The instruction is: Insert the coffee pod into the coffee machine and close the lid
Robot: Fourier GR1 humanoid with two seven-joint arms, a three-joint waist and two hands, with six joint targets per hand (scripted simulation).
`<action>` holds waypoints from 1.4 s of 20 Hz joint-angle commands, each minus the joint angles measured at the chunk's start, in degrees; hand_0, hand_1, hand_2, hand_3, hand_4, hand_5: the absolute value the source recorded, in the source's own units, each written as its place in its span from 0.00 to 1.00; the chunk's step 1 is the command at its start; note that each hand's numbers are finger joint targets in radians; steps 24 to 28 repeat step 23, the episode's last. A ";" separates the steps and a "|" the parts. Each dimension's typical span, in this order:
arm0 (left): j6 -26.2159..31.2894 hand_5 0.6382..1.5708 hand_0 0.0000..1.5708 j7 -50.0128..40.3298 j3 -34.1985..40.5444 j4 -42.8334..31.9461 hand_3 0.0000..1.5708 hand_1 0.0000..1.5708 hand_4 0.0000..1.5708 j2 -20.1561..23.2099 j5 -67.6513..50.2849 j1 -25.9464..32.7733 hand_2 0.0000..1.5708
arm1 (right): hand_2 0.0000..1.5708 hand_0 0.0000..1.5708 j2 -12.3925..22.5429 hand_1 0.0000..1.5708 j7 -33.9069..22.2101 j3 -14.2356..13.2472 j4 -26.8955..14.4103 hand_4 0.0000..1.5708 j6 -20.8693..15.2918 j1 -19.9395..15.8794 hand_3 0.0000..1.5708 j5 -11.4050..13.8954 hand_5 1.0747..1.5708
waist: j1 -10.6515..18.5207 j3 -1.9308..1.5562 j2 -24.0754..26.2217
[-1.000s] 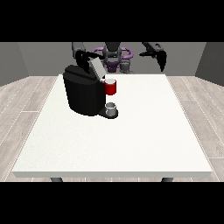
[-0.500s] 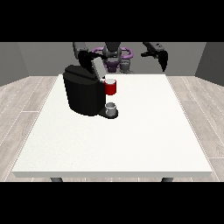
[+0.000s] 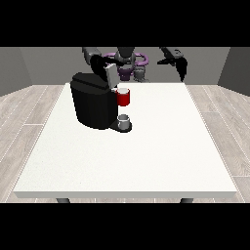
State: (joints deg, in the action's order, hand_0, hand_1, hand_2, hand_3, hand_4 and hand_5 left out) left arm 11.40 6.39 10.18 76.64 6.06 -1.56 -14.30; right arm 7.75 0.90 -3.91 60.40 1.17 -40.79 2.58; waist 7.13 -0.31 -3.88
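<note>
— Where's the coffee machine (image 3: 93, 103) from where you stand?

— On the bench (image 3: 146, 151), toward the view's left and close to my edge of it. Its lid (image 3: 112, 74) stands up, tilted open above the body. There's a red part (image 3: 124, 97) at the front and a small grey cup (image 3: 124, 120) on the base below it.

— And the pod?

— I can't pick it out for certain. The red part at the machine's front may be the pod or its holder; I can't tell which. So I judge the pod may be seated already, with the lid left to close.

— Which hand is nearer the lid?

— My hand at the view's left (image 3: 97, 60). It sits just behind and above the raised lid, very near it. I can't tell how its fingers lie, nor whether it holds anything.

— The other one?

— My hand at the view's right (image 3: 177, 59) hangs well apart from the machine, past the far edge, fingers relaxed and pointing down, holding nothing.

— So the next move?

— The lid lies just forward and below the near hand, so I judge that a push toward the view's right and down would close it.
</note>
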 commanded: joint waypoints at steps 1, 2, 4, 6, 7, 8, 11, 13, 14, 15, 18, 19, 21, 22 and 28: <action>-0.61 1.00 0.00 2.42 0.78 -1.67 0.00 0.00 0.00 0.50 -0.07 -3.35 0.00 | 0.00 0.00 -0.04 0.00 1.28 3.53 0.32 0.11 1.04 -4.38 0.00 3.30 1.00 | 0.46 0.33 -3.28; -0.39 1.00 0.00 -1.24 -1.39 -0.20 0.00 0.00 0.00 -0.74 0.51 -0.70 0.00 | 0.00 0.00 -0.57 0.00 -1.73 4.01 -0.07 0.08 0.68 -3.13 0.00 3.40 1.00 | 1.53 0.32 0.97; 1.43 1.00 0.00 -0.15 -2.11 1.83 0.00 0.00 0.08 -0.38 -0.35 -2.70 0.00 | 0.00 0.00 1.01 0.00 -0.24 2.75 -0.76 0.08 0.20 -4.74 0.00 3.36 1.00 | 4.07 0.31 -1.45; -0.23 1.00 0.00 0.55 -2.10 1.44 0.00 0.00 0.12 -0.93 0.52 -3.39 0.00 | 0.00 0.00 -0.06 0.00 0.00 3.66 1.12 0.07 -0.44 -3.82 0.00 3.52 1.00 | 2.75 0.31 -1.15; -2.34 1.00 0.00 -0.84 -2.97 2.63 0.00 0.00 0.13 -2.08 1.66 -4.44 0.00 | 0.00 0.00 -0.06 0.00 0.65 3.77 1.16 0.09 -0.17 -3.15 0.00 3.39 1.00 | 2.71 0.29 -0.92; -0.40 1.00 0.00 2.02 -4.23 2.57 0.00 0.00 0.12 -2.62 1.69 -1.60 0.00 | 0.00 0.00 -0.88 0.00 1.21 3.99 1.27 0.07 -2.54 -2.45 0.00 4.41 1.00 | 4.77 0.31 -1.78; -0.44 1.00 0.00 4.29 -4.01 1.15 0.00 0.00 0.13 -3.29 1.23 -0.38 0.00 | 0.00 0.00 -0.25 0.00 -2.52 3.92 2.84 0.08 1.52 -4.67 0.00 1.79 1.00 | 2.24 0.33 0.33; 0.23 1.00 0.00 1.97 -6.55 5.28 0.00 0.00 0.12 -4.95 0.72 0.34 0.00 | 0.00 0.00 -0.62 0.00 4.11 3.36 1.56 0.04 2.31 -1.66 0.00 1.36 1.00 | 3.80 0.29 1.01; -1.36 1.00 0.00 4.76 -3.84 2.55 0.00 0.00 0.12 -3.44 1.02 -0.43 0.00 | 0.00 0.00 -2.08 0.00 4.16 5.00 2.97 0.08 2.89 -1.52 0.00 1.82 1.00 | 1.08 0.31 0.26; -1.19 1.00 0.00 1.23 -3.83 2.11 0.00 0.00 0.12 -3.46 0.28 -0.34 0.00 | 0.00 0.00 -5.59 0.00 3.17 7.54 4.08 0.11 1.27 0.36 0.00 2.85 1.00 | 0.18 0.31 2.95; -0.70 1.00 0.00 5.88 -1.80 -1.40 0.00 0.00 0.12 -1.86 0.34 1.80 0.00 | 0.00 0.00 -7.52 0.00 3.25 10.00 8.20 0.18 3.08 3.60 0.00 -1.46 1.00 | -2.96 0.33 4.46; -2.78 1.00 0.00 3.27 -2.20 -0.25 0.00 0.00 0.12 -2.93 0.85 0.70 0.00 | 0.00 0.00 -7.57 0.00 7.84 12.56 8.42 0.17 0.35 9.87 0.00 -2.96 1.00 | -3.32 0.30 5.15; -1.89 1.00 0.00 7.40 0.18 -3.77 0.00 0.00 0.12 -1.88 -0.24 3.46 0.00 | 0.00 0.00 -7.64 0.00 5.95 14.82 11.82 0.18 -0.19 13.81 0.00 -6.24 1.00 | -6.24 0.33 6.73; -2.68 1.00 0.00 6.18 -0.18 -1.78 0.00 0.00 0.12 -1.40 0.58 3.47 0.00 | 0.00 0.00 -7.66 0.00 9.68 14.23 11.11 0.16 -0.21 17.44 0.00 -6.13 1.00 | -6.14 0.30 6.82; -2.90 1.00 0.00 2.96 -1.47 -2.05 0.00 0.00 0.12 -2.84 0.61 5.43 0.00 | 0.00 0.00 -7.68 0.00 6.28 15.22 12.13 0.10 -1.42 19.53 0.00 -7.52 1.00 | -6.85 0.30 10.29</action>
